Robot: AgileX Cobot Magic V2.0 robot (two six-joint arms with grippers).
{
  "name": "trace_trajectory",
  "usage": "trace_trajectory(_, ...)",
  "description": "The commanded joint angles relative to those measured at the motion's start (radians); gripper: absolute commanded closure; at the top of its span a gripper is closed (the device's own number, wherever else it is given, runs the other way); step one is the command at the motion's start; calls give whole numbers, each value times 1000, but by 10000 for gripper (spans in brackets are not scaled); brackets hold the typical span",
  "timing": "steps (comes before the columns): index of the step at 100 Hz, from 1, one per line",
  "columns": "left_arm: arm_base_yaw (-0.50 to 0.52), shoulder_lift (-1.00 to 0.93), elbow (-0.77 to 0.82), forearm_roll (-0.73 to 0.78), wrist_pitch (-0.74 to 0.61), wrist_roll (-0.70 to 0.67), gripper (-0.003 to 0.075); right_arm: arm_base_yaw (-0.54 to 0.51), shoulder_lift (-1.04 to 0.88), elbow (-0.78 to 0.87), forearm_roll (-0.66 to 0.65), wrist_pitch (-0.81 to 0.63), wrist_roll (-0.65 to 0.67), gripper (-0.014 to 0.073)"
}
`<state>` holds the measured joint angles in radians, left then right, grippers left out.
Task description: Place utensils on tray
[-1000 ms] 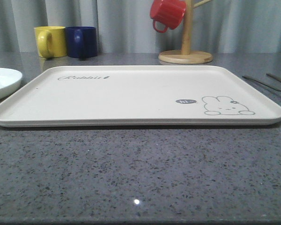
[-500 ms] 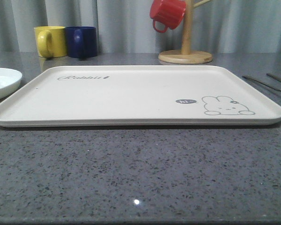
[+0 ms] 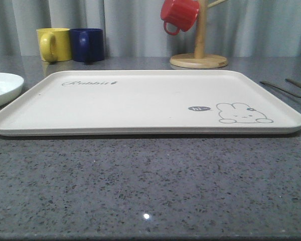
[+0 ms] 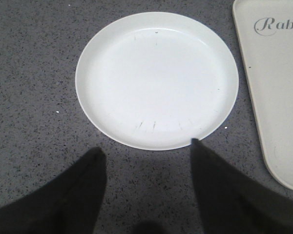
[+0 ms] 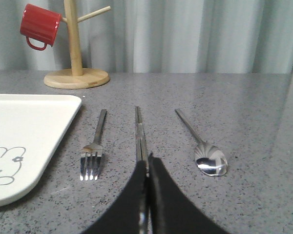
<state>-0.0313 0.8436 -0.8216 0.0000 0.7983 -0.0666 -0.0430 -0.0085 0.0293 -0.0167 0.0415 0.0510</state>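
The cream tray with the rabbit drawing lies in the middle of the grey table, bare. To its right, side by side on the table, lie the fork, the pair of chopsticks and the spoon. My right gripper is shut on the near end of the chopsticks, which still rest along the table. The white plate sits left of the tray. My left gripper hangs open just short of the plate's rim, holding nothing.
At the back left stand a yellow mug and a blue mug. A wooden mug stand at the back right carries a red mug. Curtains close off the far side.
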Motion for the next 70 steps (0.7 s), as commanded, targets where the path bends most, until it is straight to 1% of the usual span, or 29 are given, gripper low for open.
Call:
trace_trajectory(1,0,1,-37,-14,-55,-2,257,-5,-19,-2,-11,-84,-7,662)
trace_trajectory(13,7,37,-66,-12,-43,-11,257,-5,-19,-2,-11,-84,-7,662)
trace_trajectory(32,99,194,-208,-46,55,8,257,-5,-19,-2,-11,-84,-7,662)
trace_trajectory(45,168,322,-300,-87,88,67,257,-5,-19,-2,-11,-84,-7,662)
trace_trajectory(60,241,467,-389,-204,136,189,257,-5,-19,-2,-11,-84,-7,662)
trace_trajectory(70,267,551,-422,-219,149,220,257,-5,-19,-2,-11,-84,-7,662)
